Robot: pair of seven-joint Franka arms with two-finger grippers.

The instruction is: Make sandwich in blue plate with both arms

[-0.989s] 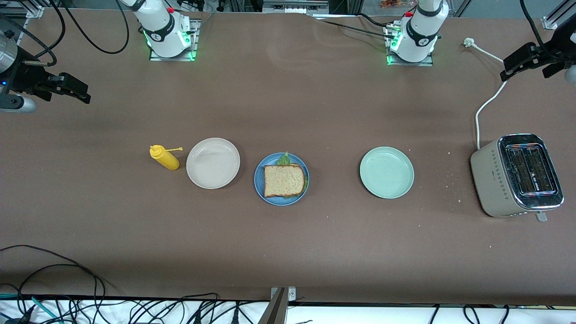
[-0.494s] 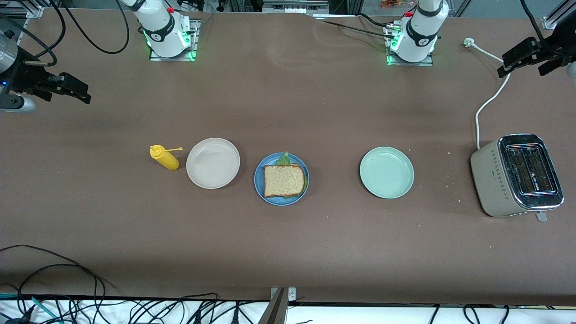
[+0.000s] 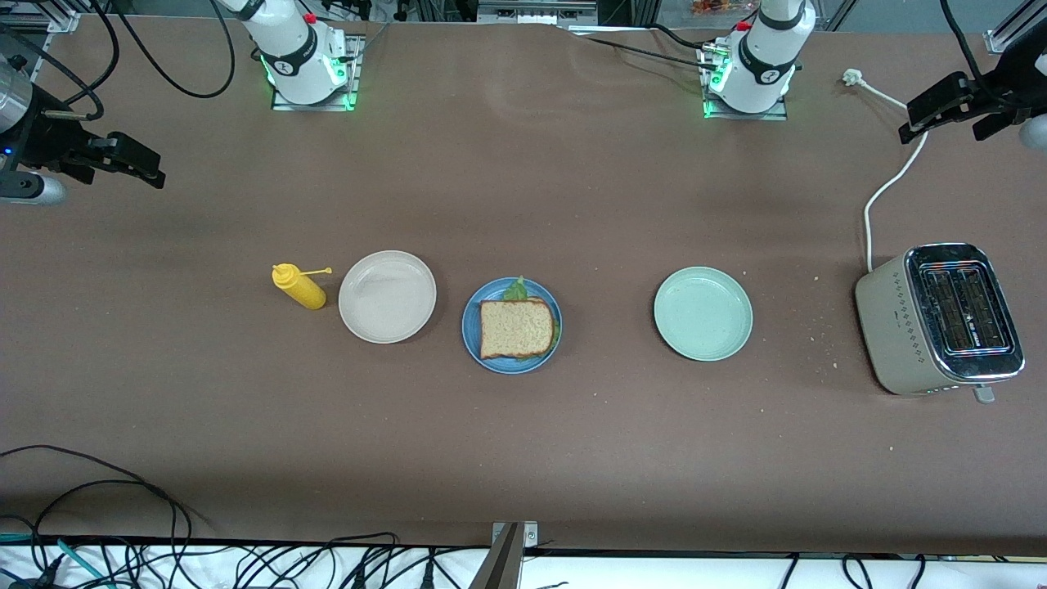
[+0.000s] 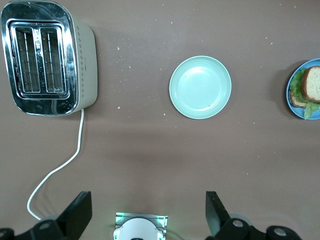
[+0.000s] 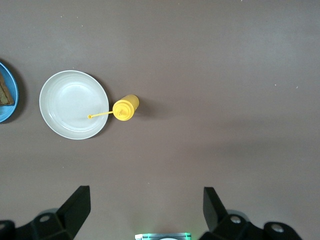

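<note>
The right gripper (image 3: pixel 123 159) hangs high over the table's (image 3: pixel 523 188) right-arm end, fingers spread, holding nothing. The sandwich (image 3: pixel 517 327) lies flat in the blue plate (image 3: pixel 473 339), slightly wider than deep, its long side running along the table; lettuce (image 3: pixel 516 288) pokes out at twelve o'clock. The left wrist view alone shows a lower slice (image 4: pixel 296 100). The left gripper (image 3: pixel 941 106) hangs up at the opposite end, likewise spread and empty.
</note>
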